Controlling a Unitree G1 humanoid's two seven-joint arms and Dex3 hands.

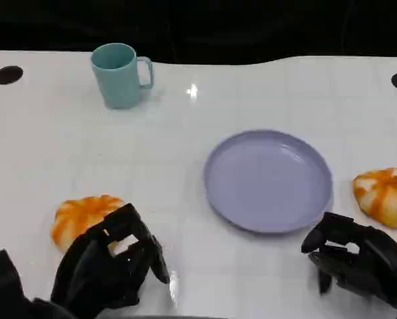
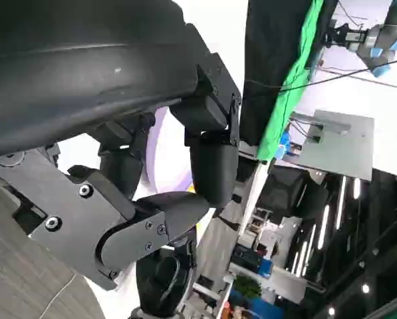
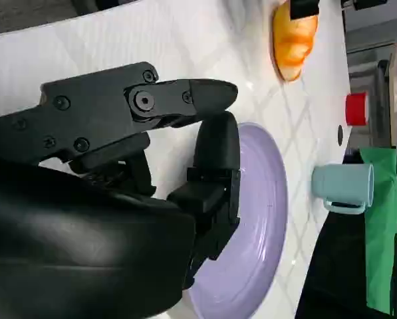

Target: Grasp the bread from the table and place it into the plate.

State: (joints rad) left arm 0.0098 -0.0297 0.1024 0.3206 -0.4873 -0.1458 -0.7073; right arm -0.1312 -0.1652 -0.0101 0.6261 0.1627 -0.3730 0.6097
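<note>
In the head view, the black left hand (image 1: 108,266) was nearest to the camera, at the lower left. Its fingers (image 1: 128,226) were curled inward and held nothing. Just beyond their tips, partly hidden by them, lay a round orange-and-white glazed bread (image 1: 85,216) on the white table (image 1: 171,166); I could not tell whether the fingers touched it. The black right hand (image 1: 358,259) was at the lower right, with its fingers (image 1: 328,232) bent down and nothing between them. Just past these fingertips was the near rim of the flat round lilac plastic plate (image 1: 268,179), which had nothing in it. A second orange-and-white bread (image 1: 384,196) lay beside the plate, a little beyond the right hand's fingers. A teal plastic mug with a handle (image 1: 120,74) stood upright, well apart from both hands on the far side.

In the left wrist view, the left hand's fingers (image 2: 211,159) were bent and close together around no object. A strip of the lilac plate (image 2: 168,153) showed behind them.

In the right wrist view, the right hand's fingers (image 3: 215,153) were folded and empty, hanging just short of the edge of the plate (image 3: 258,226). Far ahead of the fingertips, one bread (image 3: 293,36) lay on the table, and the teal mug (image 3: 342,187) was past the plate.
</note>
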